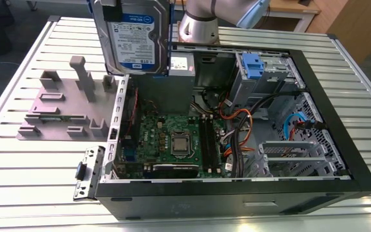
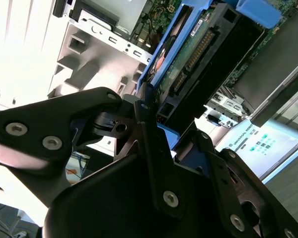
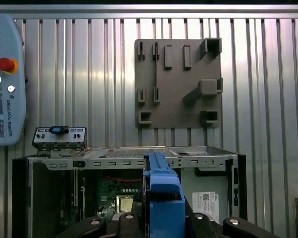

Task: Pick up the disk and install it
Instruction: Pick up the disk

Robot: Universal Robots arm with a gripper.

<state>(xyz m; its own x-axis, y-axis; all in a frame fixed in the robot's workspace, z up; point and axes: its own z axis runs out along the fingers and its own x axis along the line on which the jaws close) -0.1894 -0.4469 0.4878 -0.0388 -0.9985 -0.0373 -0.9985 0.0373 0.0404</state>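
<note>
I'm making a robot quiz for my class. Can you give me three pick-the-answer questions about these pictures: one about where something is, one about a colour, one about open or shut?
1. Where is the flat silver-grey hard drive?
A) on the floor
B) held up over the open black computer case
C) inside a drawer

2. What colour is the plastic frame around the drive?
A) red
B) yellow
C) blue

3. What is the black gripper doing?
A) hanging open
B) clamped shut on the drive
C) holding a screwdriver

Answers:
1 B, the exterior view shows it high over the case.
2 C, both wrist views show blue edges.
3 B, the second wrist view shows it pinching the frame.
</note>
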